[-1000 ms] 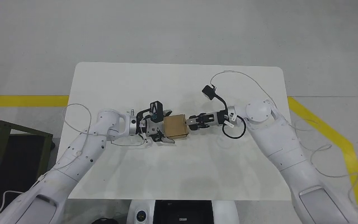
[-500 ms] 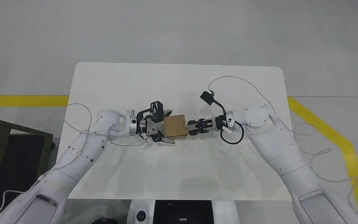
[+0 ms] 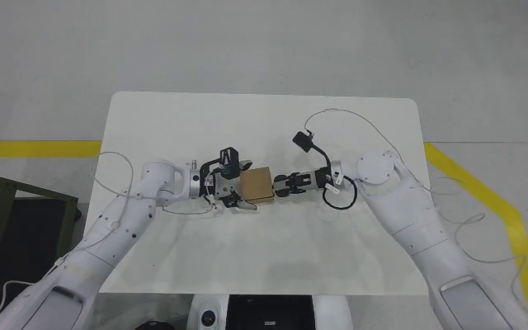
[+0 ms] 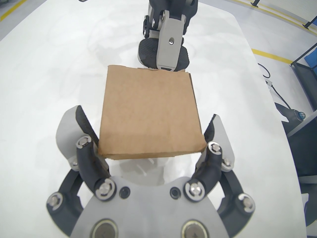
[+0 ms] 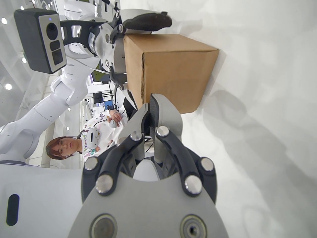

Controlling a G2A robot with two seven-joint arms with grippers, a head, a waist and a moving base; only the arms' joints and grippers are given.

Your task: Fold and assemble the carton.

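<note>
A brown cardboard carton [image 3: 257, 186] stands on the middle of the white table [image 3: 165, 124], squared up into a box, with an arm at each end. From the top view it is a small tan block between the left gripper [image 3: 242, 187] and the right gripper [image 3: 281, 182], both of which meet it.

The left wrist view looks along the carton's [image 4: 149, 115] flat upper panel. The left gripper [image 4: 147, 116] is spread wide around the near end, and its fingers [image 4: 85, 127] sit on either side of the two near corners, without squeezing the box. At the far edge the right gripper [image 4: 163, 61] has its fingers pressed together, and their tip touches the cardboard.

The right wrist view adds the carton's height. The carton [image 5: 173, 73] shows two side faces meeting at a corner, with a rough seam running along the top edge of the face nearest the right gripper, and its base sits flat on the table. One dark pad of the left gripper [image 5: 148, 23] lies along a side face. The right gripper [image 5: 151, 100] is closed with nothing between its fingers, its tip at the face nearest it.

A thin cable [image 3: 363, 115] loops over the table beside the right arm.
</note>
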